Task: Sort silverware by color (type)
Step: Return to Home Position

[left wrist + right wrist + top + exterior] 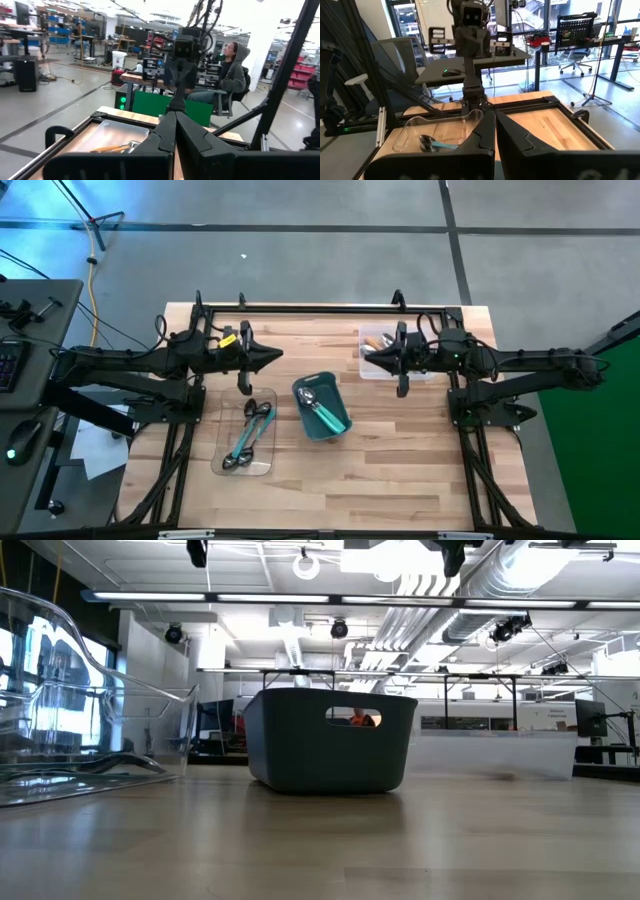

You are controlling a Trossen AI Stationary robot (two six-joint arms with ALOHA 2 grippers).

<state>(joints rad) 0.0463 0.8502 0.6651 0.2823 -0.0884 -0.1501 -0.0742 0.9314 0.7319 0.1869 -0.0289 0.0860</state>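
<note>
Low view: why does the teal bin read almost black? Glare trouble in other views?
Low view: the bin is backlit by bright ceiling lights, its near wall in shadow; the clear tray carries reflections. Left wrist view: the room's ceiling washes out to white. Right wrist view: bright windows behind. High view: even light, no glare on the table.

A clear tray (116, 131) holds orange spoons (111, 148).

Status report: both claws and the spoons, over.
Left claw shut, empty. Right claw shut, empty, over clear plastic tray of orange-handled spoons. Teal-handled spoons in teal rectangular bin; mixed spoons in left clear tray. Nothing blocking.
</note>
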